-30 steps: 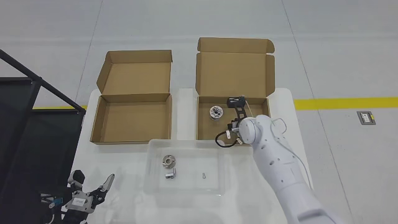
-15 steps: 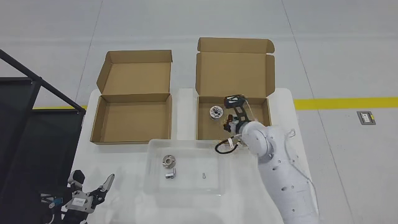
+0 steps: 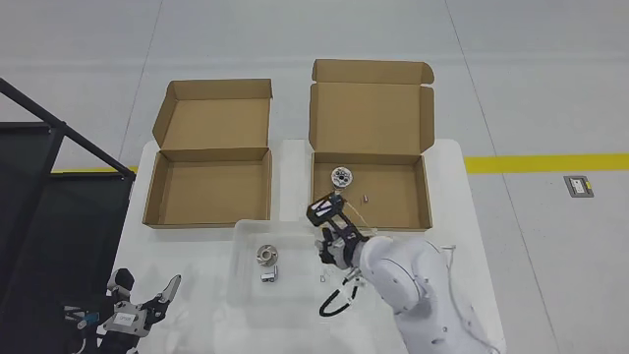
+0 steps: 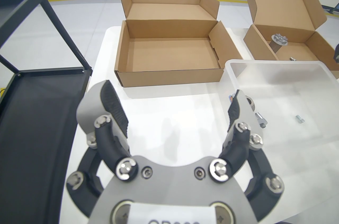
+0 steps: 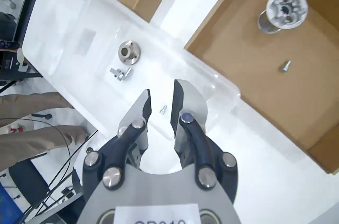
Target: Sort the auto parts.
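Screw [image 5: 163, 110] in tray [image 3: 298, 287] | right gripper [image 5: 162, 91] above it, fingers slightly spread | left gripper [image 4: 172, 89] fingers wide apart

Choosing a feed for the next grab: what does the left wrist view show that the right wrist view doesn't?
Left wrist's own: open left gripper over bare table, empty left box, black rack. Right wrist's own: open right gripper lined up above the small screw. Shared: clear tray, that screw, right box holding a toothed hub and a bolt.
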You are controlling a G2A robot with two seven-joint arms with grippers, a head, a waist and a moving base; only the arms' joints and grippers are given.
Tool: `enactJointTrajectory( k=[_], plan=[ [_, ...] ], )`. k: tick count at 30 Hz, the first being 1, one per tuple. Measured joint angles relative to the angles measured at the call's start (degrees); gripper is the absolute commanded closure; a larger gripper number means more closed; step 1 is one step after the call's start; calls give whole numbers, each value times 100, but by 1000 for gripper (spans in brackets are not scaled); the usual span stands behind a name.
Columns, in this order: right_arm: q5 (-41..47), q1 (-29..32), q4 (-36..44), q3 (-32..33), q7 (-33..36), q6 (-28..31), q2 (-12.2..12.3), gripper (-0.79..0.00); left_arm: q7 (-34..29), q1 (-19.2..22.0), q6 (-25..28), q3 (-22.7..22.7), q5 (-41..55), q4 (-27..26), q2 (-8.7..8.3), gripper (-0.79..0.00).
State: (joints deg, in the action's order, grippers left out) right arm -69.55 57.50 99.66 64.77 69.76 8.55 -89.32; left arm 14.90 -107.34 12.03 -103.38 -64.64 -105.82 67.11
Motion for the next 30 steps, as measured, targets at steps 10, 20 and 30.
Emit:
enactJointTrajectory(
  k=[10,20,30],
  plan=[
    [-604,-632,-1128,-1131,882,-1177,-200,-188,0,0,0,0,0,0,0,-785],
    [-694,-1304,-2310,-1854,1213,-1950,-496,-188,0,0,0,0,0,0,0,-785],
    [-755,-1510,-2899,-1897,1175,-2402,-632,-179,0,0,0,0,0,0,0,-785]
  ],
)
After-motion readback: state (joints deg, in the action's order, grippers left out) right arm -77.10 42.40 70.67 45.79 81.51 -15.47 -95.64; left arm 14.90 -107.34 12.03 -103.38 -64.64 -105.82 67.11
